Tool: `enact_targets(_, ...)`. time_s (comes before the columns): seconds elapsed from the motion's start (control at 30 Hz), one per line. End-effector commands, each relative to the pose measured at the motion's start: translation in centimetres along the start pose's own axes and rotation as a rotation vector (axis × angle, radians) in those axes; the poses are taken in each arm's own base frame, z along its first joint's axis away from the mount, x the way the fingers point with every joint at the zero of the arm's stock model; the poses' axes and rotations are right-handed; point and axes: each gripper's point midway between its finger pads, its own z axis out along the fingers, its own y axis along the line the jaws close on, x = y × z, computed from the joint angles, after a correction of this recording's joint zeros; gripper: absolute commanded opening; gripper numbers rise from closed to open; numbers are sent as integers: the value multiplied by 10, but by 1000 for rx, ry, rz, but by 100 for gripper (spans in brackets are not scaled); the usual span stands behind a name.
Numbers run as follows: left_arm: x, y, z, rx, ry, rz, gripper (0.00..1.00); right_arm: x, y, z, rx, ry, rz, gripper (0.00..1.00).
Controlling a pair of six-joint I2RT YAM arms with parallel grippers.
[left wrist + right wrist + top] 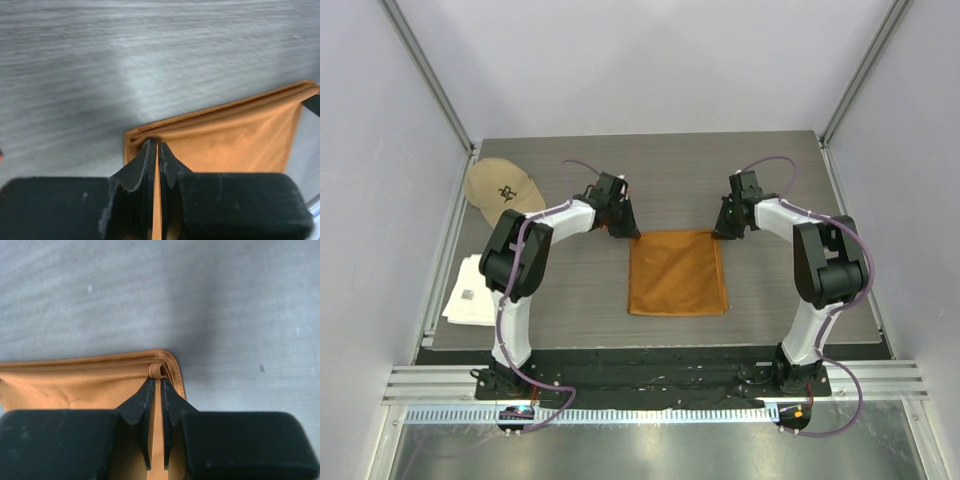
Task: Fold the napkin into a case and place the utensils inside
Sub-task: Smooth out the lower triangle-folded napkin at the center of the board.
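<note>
Napkin [677,272]: rust-orange cloth, flat, near-square, layered along its far edge. Your left gripper [156,146] and right gripper [156,380] each pinch one far corner.

We see bright, even overhead light, pale glare on the table [145,75] at upper centre, and blurred lower edges in wrist views.

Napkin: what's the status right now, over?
Left gripper shut on napkin far-left corner. Right gripper shut on far-right corner. Napkin lying on table, not yet a case. Nothing in the way; utensils mostly hidden under left gripper.
</note>
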Motion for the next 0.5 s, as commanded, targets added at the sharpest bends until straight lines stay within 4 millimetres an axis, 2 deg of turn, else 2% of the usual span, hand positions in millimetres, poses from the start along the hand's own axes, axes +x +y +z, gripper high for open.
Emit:
enact_targets(0.0, -19, 11, 5, -51, -43, 13, 9, -22, 8, 15, -4, -44, -14, 15)
enact_targets(0.07, -23, 21, 2, -100, -57, 18, 9, -24, 7, 21, 5, -42, -21, 15)
enact_targets(0.23, -41, 44, -10, -198, -122, 70, 10, -28, 4, 19, 29, -50, -42, 17)
enact_targets(0.33, -43, 45, -8, -185, -112, 78, 10, -32, 4, 21, 30, -50, -41, 20)
enact_targets(0.4, -45, 36, -12, -160, -113, 84, 10, -33, 6, 18, 33, -43, -46, 23)
enact_targets(0.47, -49, 27, -23, -139, -133, 96, 16, -40, 11, 8, 27, -50, -55, 29)
